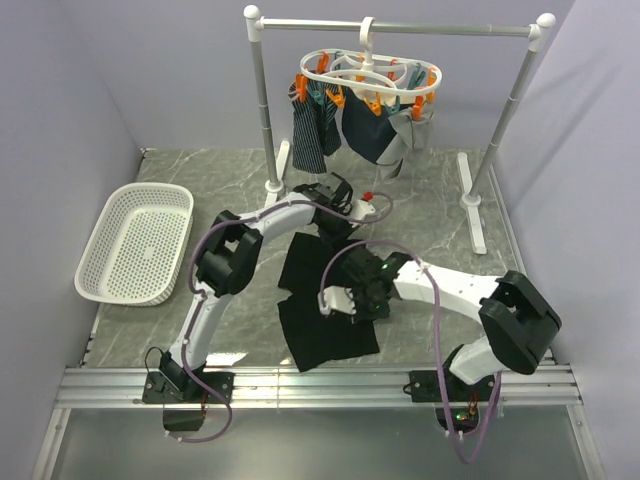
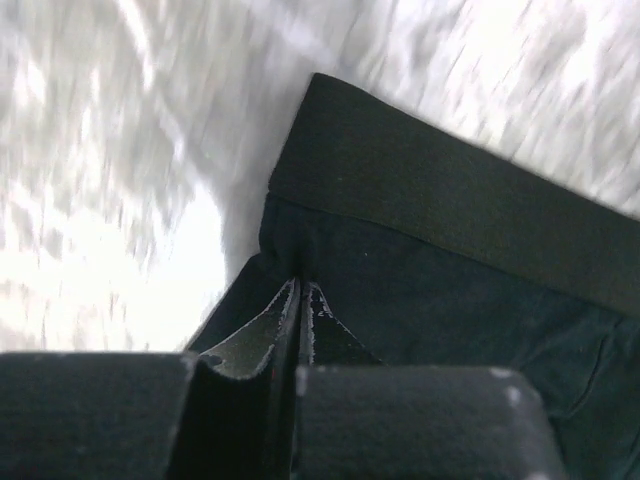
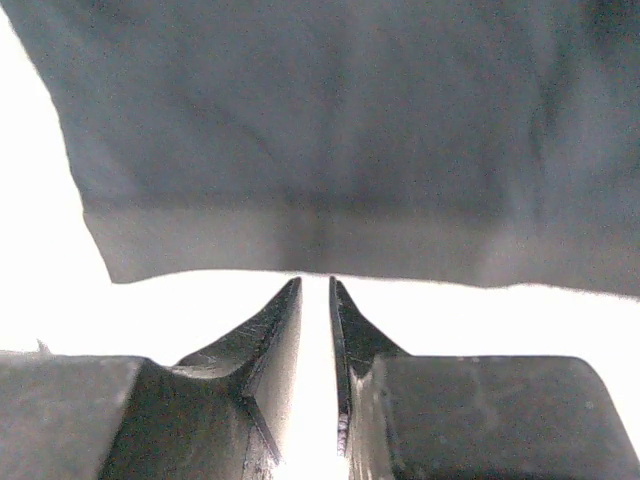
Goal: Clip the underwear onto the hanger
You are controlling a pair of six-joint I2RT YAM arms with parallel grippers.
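The black underwear (image 1: pixel 322 325) lies mostly flat on the marble table, between the arms. My left gripper (image 1: pixel 338 222) is at its far edge. In the left wrist view the jaws (image 2: pixel 303 287) are shut on the underwear (image 2: pixel 450 230) just below its waistband, and the cloth creases at the tips. My right gripper (image 1: pixel 335 299) is low at the right edge of the cloth. Its jaws (image 3: pixel 317 285) stand a narrow gap apart with nothing between them, and a hem of the underwear (image 3: pixel 330 150) is just ahead. The white hanger (image 1: pixel 370 75) with orange and teal pegs hangs at the back.
The hanger hooks on a silver rail stand (image 1: pixel 400 27) with white ball ends. A dark striped garment (image 1: pixel 309 135), a dark garment (image 1: pixel 365 135) and a grey piece (image 1: pixel 414 132) hang from its pegs. A white basket (image 1: pixel 105 262) sits at the left.
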